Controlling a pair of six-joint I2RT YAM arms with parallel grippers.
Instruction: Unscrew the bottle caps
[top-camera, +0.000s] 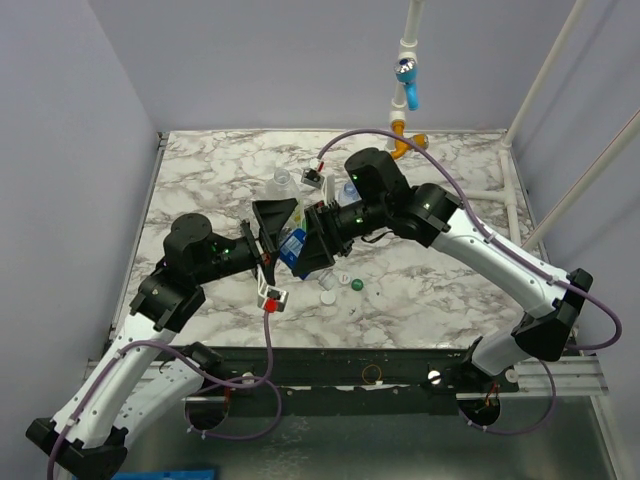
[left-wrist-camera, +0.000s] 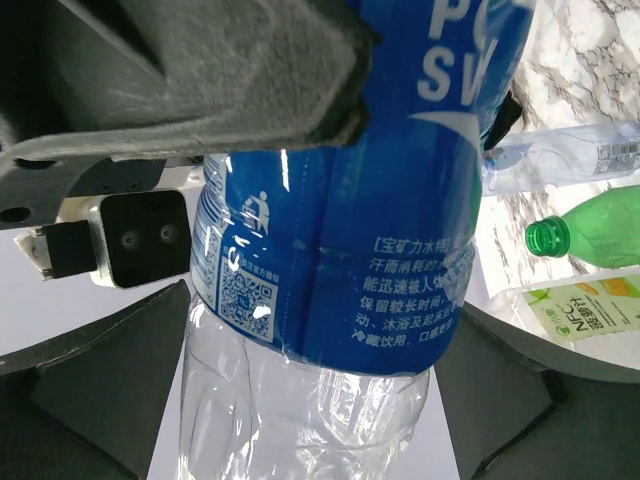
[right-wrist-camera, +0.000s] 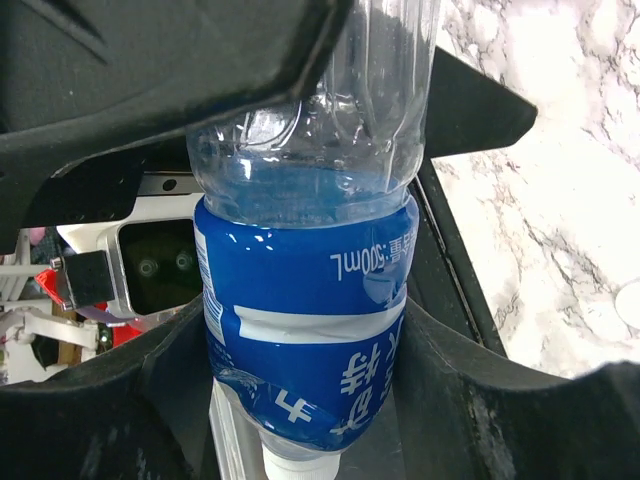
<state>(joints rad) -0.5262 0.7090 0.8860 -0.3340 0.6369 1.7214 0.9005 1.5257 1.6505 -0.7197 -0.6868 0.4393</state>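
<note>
While right gripper (top-camera: 312, 243) clamps the small clear plastic bottle w/ blue label (top-camera: 294, 246) mid-body, about half closed on it, left gripper (top-camera: 272, 238) stands fully wide. Its fingers flank the clear base end, not touching as far as I can tell. Bottle looks held up off the marble table (top-camera: 440, 300), btwn the two wrists, long axis crossing both jaw lines. White round screw cap (right-wrist-camera: 292, 468) sits at opp. end from left jaws, so right is prob. the one to go for it.

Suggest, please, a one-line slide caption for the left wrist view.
Close-up of the blue-labelled bottle, with an uncapped green bottle lying on the marble table behind.
</note>
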